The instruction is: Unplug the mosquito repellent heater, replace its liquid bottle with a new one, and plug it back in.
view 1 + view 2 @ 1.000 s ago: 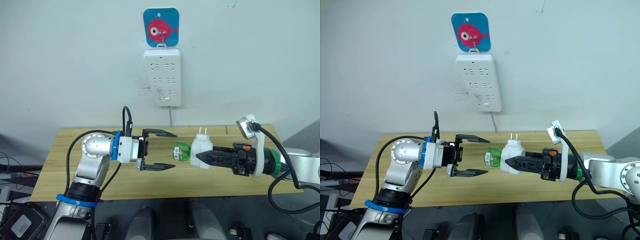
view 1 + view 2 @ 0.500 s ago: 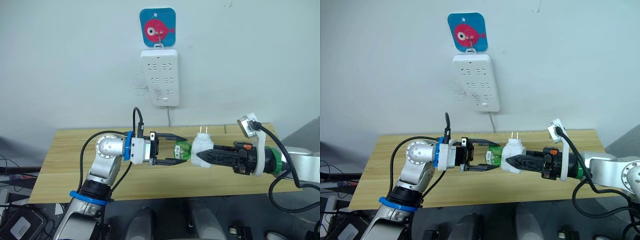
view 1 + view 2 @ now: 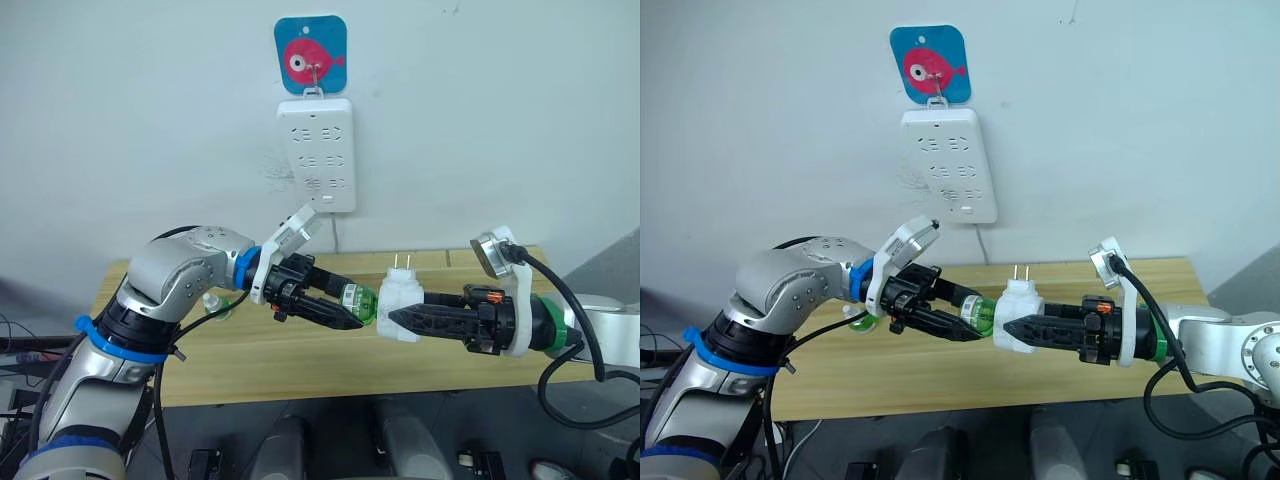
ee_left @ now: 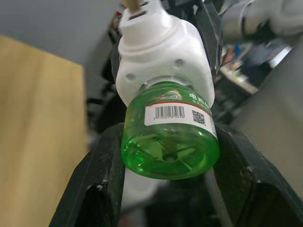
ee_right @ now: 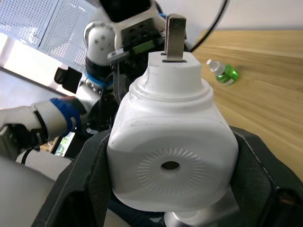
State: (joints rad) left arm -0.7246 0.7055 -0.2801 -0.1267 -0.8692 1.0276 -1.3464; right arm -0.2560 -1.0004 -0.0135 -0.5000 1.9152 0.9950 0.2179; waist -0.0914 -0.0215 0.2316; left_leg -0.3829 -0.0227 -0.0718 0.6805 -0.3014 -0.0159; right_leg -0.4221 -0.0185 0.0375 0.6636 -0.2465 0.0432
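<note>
Here, above the wooden surface (image 3: pixel 300 370), the right gripper (image 3: pixel 392 318) is clamping its jaws on the mosquito repellent heater (image 3: pixel 399 305), prongs pointing up. The left gripper (image 3: pixel 352 320) is closing its jaws around the green bottle (image 4: pixel 169 142) screwed into it. Both look light, smooth and slippery; the bottle's round base probably offers the best twisting hold.

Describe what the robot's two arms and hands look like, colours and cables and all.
Both arms are silver-grey metal. The left arm wears blue rings; the right arm has a green band and white wrist bracket. Each hand, left hand and right hand, has two black fingers. Black cables loop along both.
</note>
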